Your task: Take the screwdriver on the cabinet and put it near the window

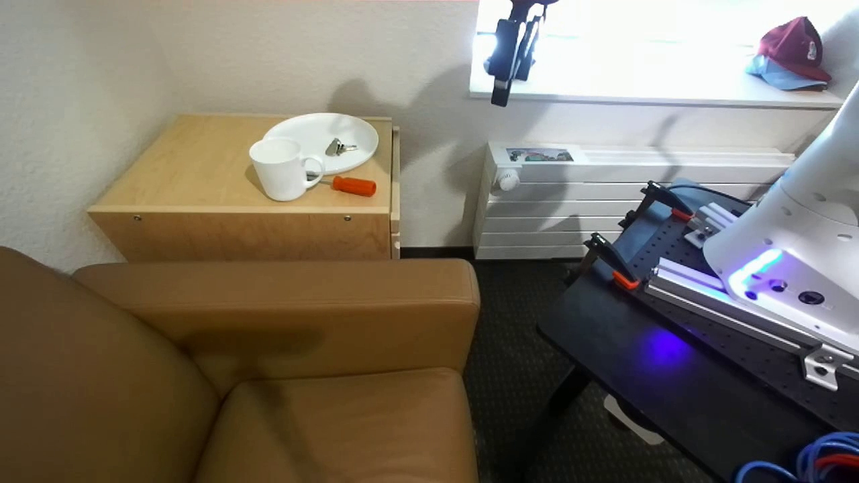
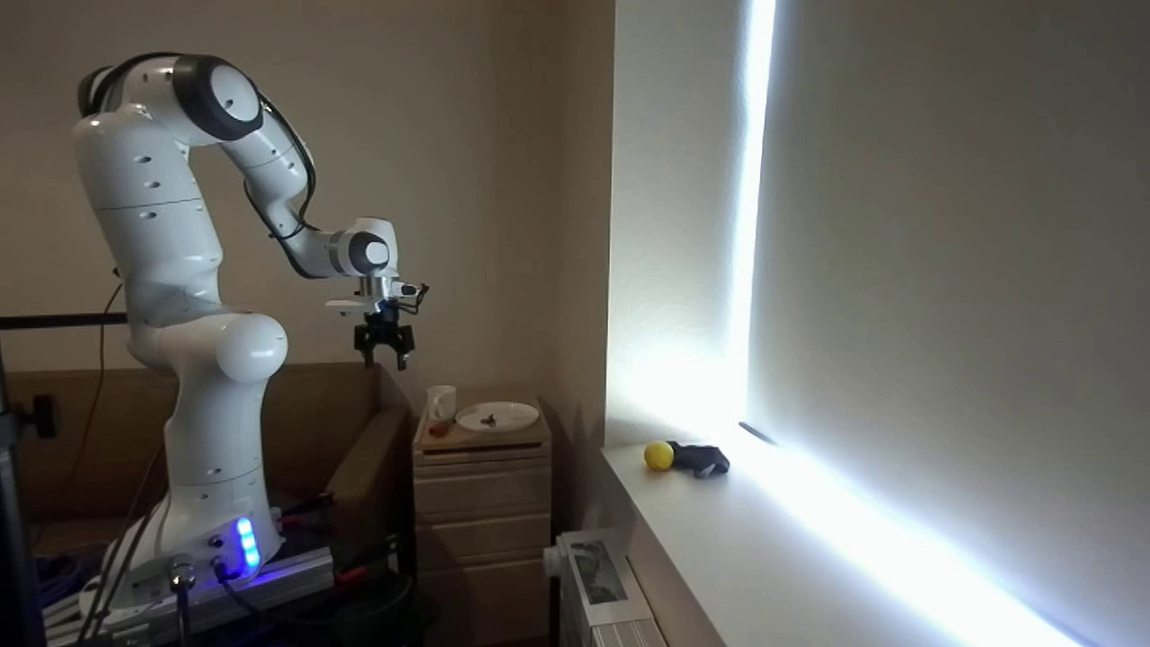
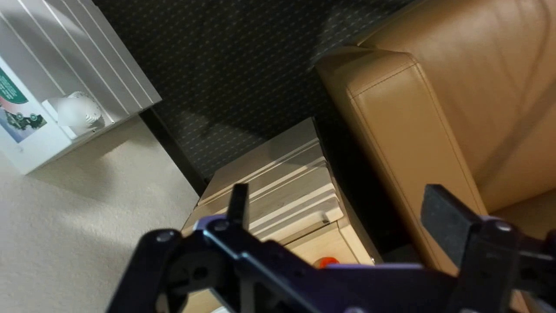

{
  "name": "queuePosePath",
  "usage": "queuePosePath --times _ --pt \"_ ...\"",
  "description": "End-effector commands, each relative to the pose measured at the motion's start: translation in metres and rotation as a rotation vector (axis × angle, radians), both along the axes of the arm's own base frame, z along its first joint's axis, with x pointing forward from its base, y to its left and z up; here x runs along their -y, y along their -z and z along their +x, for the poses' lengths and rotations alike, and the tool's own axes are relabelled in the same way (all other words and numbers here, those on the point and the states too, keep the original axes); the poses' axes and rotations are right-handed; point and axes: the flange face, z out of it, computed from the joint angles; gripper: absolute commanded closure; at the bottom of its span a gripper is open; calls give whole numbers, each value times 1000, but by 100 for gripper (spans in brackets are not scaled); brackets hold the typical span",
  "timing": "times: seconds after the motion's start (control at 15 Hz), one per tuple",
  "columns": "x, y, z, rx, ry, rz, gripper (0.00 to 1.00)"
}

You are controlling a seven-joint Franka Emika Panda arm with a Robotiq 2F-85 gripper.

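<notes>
The screwdriver (image 1: 354, 186) lies flat on the surface of the wooden cabinet (image 1: 194, 171). In an exterior view its red handle points to 3 o'clock, and its thin end is by the handle of the white cup (image 1: 278, 174). I cannot tell if they touch. The white plate (image 1: 362, 137), with some keys (image 1: 337, 147) on it, is just beside the screwdriver, at 11 o'clock.

The gripper (image 2: 384, 361) hangs in the air, in an exterior view at 11 o'clock from the screwdriver and well apart from it. Its fingers (image 3: 447, 221) point down and are spread wide apart. In the wrist view, a bit of the red handle peeps out past the gripper's dark body.

In an exterior view, the bright window (image 1: 671, 20) is at 2 o'clock from the cabinet, with a dark red cap (image 1: 793, 47) at the 3 o'clock end of its ledge (image 1: 637, 77). The brown armchair (image 1: 302, 349) is at 6 o'clock from the cabinet.
</notes>
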Motion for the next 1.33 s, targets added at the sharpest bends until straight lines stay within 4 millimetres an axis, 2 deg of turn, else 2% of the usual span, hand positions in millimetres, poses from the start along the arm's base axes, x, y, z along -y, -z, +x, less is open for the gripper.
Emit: queuePosePath --times 0.0,0.13,0.47,0.73,0.87,0.93,1.07,1.13,1.27 --pt "2 10 3 -25 -3 2 0" --pt "-9 31 16 15 -34 -19 0" --pt "-41 69 46 153 -152 8 0" --pt "-63 92 66 193 -184 -38 0" --pt "-73 90 62 143 -185 23 0" --pt "-62 91 60 168 -169 -8 0" --pt "-70 92 61 151 -174 18 0" --pt "-64 95 64 148 -168 -10 0" --pt "-57 121 82 121 -119 -42 0"
